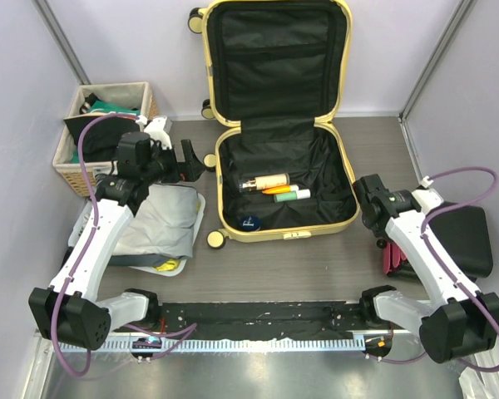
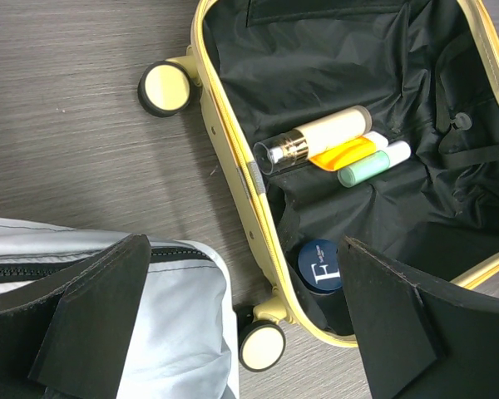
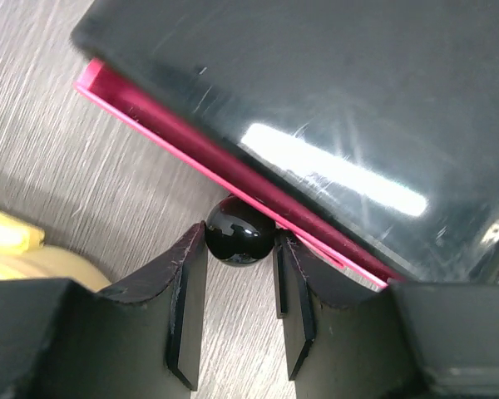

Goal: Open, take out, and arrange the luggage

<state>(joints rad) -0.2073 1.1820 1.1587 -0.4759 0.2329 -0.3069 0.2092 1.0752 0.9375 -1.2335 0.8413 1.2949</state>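
We see open left fingers point(image 2: 91, 324) beside the luggage point(image 2: 233, 141), bottles point(image 2: 324, 137) lying crosswise at upper right; right fingers point(image 3: 187, 283) pinch a black ball point(image 3: 237, 226).

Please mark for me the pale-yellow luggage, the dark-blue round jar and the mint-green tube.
pale-yellow luggage point(image 1: 266, 233), top external view, on its near yellow rim.
dark-blue round jar point(image 2: 320, 266), left wrist view, on its lid.
mint-green tube point(image 2: 373, 165), left wrist view, on the middle of its body.
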